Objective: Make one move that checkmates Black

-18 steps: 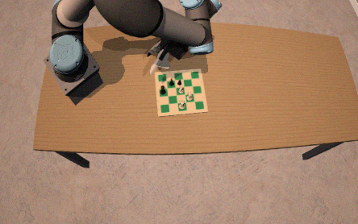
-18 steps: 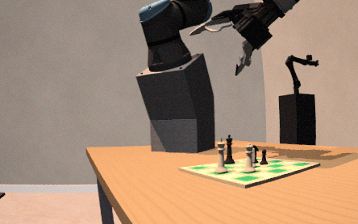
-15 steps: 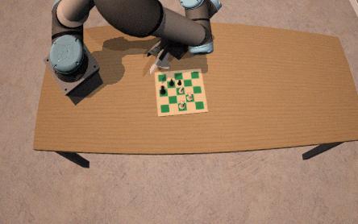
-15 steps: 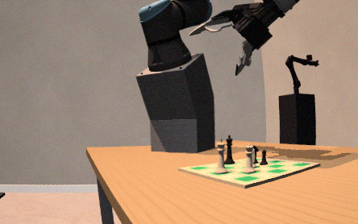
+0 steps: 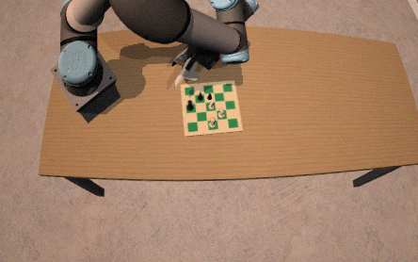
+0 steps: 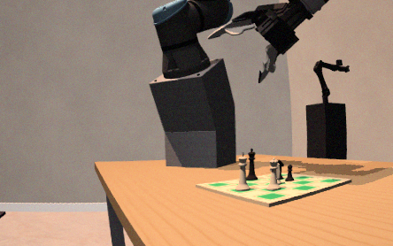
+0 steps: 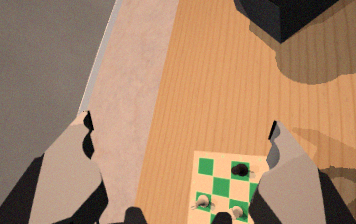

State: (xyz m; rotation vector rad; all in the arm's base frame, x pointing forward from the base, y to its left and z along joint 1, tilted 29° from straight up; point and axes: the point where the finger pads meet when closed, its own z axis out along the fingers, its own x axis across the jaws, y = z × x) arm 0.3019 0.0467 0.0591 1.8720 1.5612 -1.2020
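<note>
We cannot read the edge letters on the chessboard (image 5: 212, 129), and the arm (image 5: 155, 19) hides part of the surface (image 5: 306, 118) behind it. The tool (image 6: 248, 49) hangs wide and empty, high above the board's far edge. 3 white pieces (image 5: 213, 122) and 3 black pieces (image 5: 190, 106) stand upright.

Wooden table (image 5: 306, 94) bearing chessboard (image 5: 236, 128)
</note>
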